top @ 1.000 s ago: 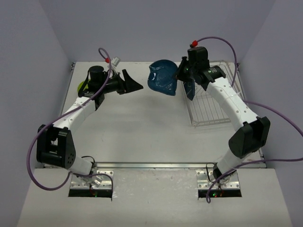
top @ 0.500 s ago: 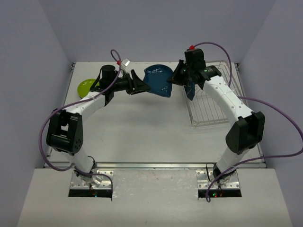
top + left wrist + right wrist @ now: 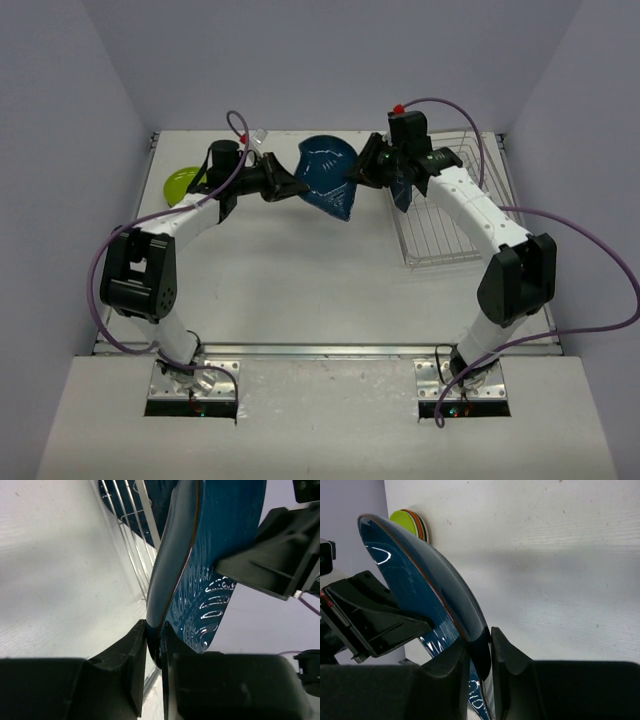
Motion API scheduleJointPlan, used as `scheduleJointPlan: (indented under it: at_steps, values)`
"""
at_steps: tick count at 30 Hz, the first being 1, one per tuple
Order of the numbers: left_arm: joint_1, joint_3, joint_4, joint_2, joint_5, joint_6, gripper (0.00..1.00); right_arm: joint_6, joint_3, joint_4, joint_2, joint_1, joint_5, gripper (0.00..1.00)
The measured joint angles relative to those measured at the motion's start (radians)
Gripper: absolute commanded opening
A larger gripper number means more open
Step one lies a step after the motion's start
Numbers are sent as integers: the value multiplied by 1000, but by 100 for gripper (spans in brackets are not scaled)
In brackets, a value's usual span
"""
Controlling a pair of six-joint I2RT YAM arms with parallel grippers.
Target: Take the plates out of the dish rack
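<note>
Only right wrist, orange plate (image 3: 420, 524) visible

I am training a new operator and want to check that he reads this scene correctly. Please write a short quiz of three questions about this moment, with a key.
1. Short answer: which grippers have their fingers on both sides of the rim of the raised blue plate?
2. Multiple choice: where is the lime green plate? A in the dish rack; B at the far left of the table; C in the right gripper.
3. True or false: the raised blue plate lies flat on the table.
Key: 1 both, the left gripper and the right gripper; 2 B; 3 false, it is held tilted above the table, left of the dish rack.
</note>
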Motion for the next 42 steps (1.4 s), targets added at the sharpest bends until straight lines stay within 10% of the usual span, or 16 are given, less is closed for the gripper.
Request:
scheduleJointPlan:
  at_steps: [4, 32, 42]
  values:
    - [37, 11, -54, 15, 6, 96, 0, 12, -9, 35, -1, 3, -10, 83]
    - [130, 386, -501, 484, -209, 443, 0, -545, -76, 97, -107, -67, 483, 84]
    - [127, 433, -520, 526, -227, 456, 50, -669, -56, 77, -65, -68, 519, 82]
